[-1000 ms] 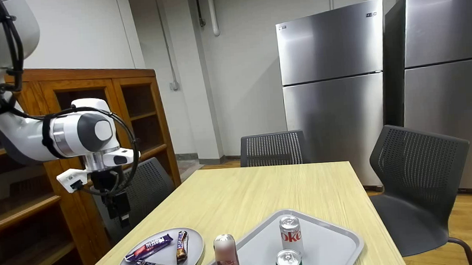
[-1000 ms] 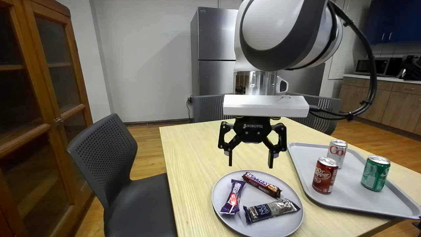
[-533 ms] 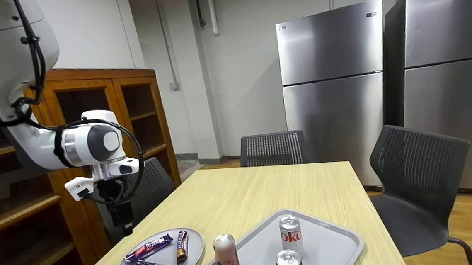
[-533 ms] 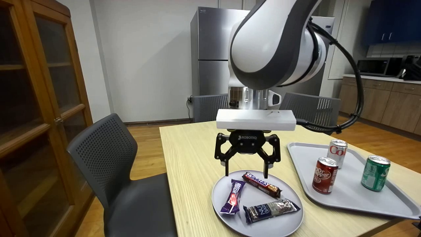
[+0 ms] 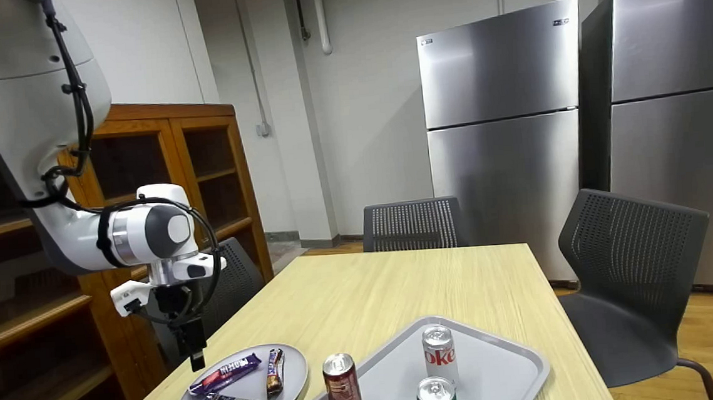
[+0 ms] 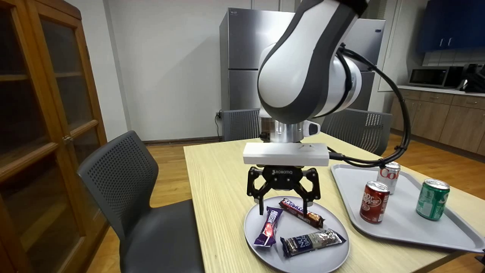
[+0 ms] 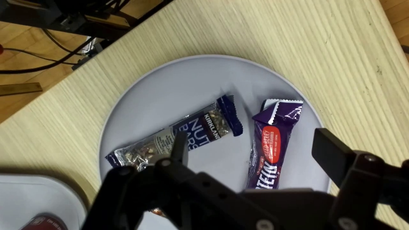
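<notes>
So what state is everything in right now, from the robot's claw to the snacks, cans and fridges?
Gripper: open, holding nothing
Protein bar: wrapped, lying on the plate
Nut bar: wrapped, lying on the plate
Snickers bar: wrapped, lying on the plate
Dr Pepper can: upright on the tray
Coke can: upright on the tray
Green can: upright on the tray
Fridges: doors shut

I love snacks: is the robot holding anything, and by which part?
Nothing is held: the end effector is open above the plate, where three snack bars lie.
</notes>
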Action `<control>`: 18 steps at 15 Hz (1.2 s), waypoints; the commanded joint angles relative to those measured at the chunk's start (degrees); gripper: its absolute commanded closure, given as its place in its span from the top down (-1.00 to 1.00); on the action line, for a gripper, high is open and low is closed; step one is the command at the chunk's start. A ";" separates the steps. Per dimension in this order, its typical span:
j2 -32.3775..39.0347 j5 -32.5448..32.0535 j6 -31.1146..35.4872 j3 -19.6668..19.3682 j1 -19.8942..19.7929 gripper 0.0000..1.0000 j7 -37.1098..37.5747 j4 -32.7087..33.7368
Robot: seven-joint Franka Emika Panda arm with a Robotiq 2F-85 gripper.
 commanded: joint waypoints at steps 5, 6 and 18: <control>1.61 0.90 -0.42 -1.12 0.75 1.00 -0.13 2.20; 1.61 0.90 -0.49 -1.12 0.75 1.00 -0.13 2.48; 2.80 -0.54 1.43 -2.36 1.24 1.00 1.05 2.98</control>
